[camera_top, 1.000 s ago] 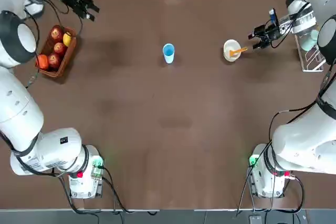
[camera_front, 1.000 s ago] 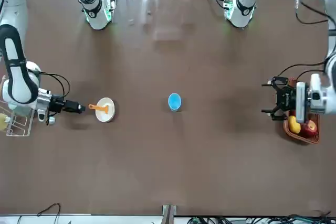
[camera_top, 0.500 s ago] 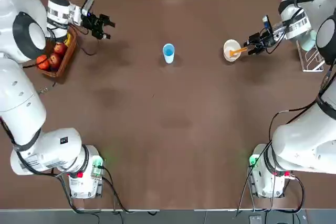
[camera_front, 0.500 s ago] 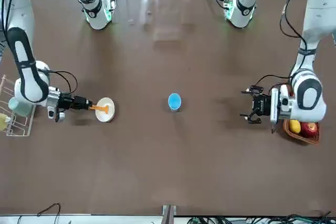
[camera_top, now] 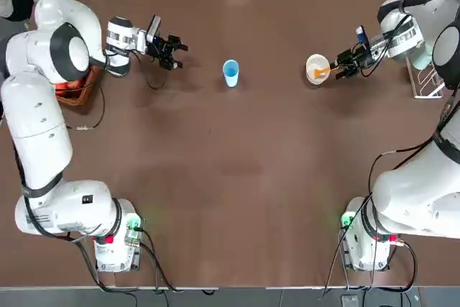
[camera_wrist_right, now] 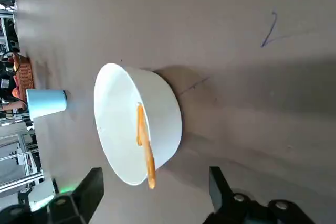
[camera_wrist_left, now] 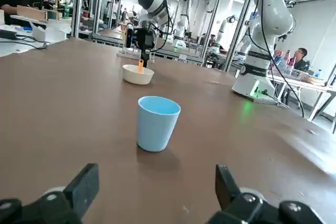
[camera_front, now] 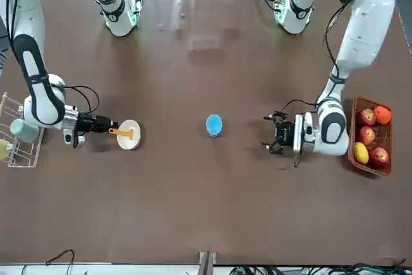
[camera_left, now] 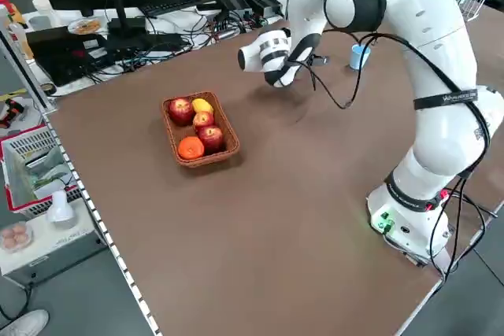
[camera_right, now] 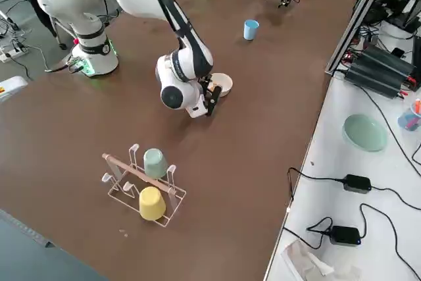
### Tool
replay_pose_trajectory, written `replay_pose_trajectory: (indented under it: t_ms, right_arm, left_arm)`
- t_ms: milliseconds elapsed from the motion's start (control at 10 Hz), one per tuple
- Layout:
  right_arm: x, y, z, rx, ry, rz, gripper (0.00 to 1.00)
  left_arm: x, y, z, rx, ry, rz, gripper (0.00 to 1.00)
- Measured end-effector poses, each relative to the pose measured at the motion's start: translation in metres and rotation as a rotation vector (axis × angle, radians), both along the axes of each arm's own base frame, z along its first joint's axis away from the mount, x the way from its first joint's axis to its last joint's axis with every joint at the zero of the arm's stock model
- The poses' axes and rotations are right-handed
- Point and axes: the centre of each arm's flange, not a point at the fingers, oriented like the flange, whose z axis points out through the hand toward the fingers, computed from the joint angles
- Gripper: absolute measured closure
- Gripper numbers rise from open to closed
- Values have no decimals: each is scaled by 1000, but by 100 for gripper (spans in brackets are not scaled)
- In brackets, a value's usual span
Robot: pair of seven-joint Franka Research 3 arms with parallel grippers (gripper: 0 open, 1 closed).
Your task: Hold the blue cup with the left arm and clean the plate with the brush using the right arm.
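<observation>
Both grippers are waiting open, cup and brush both standing ungripped

The task is only beginning: nothing is being held and no cleaning is showing. The blue cup [camera_top: 231,72] is standing upright nearer the table's [camera_top: 237,177] far edge than its robot-side edge, about midway between the left and right edges. The left gripper [camera_top: 178,55] is hovering between it and the far left corner, fingers spread wide and gripping nothing. The plate [camera_top: 315,60], a small white dish, is sitting to the right of the cup, with the brush [camera_top: 325,71] leaning over its rim. The right gripper [camera_front: 114,124] is hanging beside the orange handle, fingers well apart. Gripping the cup, lifting the brush and wiping the dish are all seemingly waiting to be done

As for what is hiding, the dish wall and handle are leaving the brush's head hard to make out. From the right side, the right gripper is covering most of the brush. The left side view is cutting off the dish entirely, and from overhead the left arm is partly covering the fruit basket [camera_left: 201,129]
</observation>
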Motion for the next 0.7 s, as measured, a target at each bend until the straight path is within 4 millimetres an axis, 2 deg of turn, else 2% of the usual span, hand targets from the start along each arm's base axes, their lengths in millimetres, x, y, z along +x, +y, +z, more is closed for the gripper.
replay_pose_trajectory:
  t_ms: [200, 300, 500, 700]
  right_arm:
    - [-3, 2, -2, 4, 7, 1, 24]
    - [-5, 2, -3, 6, 10, 0, 41]
    - [-6, -6, 0, 10, 7, -15, 42]
    - [-5, -11, 3, 6, -2, -29, 41]
  left_arm:
    - [-5, -32, -8, -23, -5, 4, 2]
    - [-9, -48, -14, -44, -21, 11, 2]
    - [-19, -76, -29, -67, -31, 18, 1]
    - [-28, -92, -47, -92, -40, 30, 1]
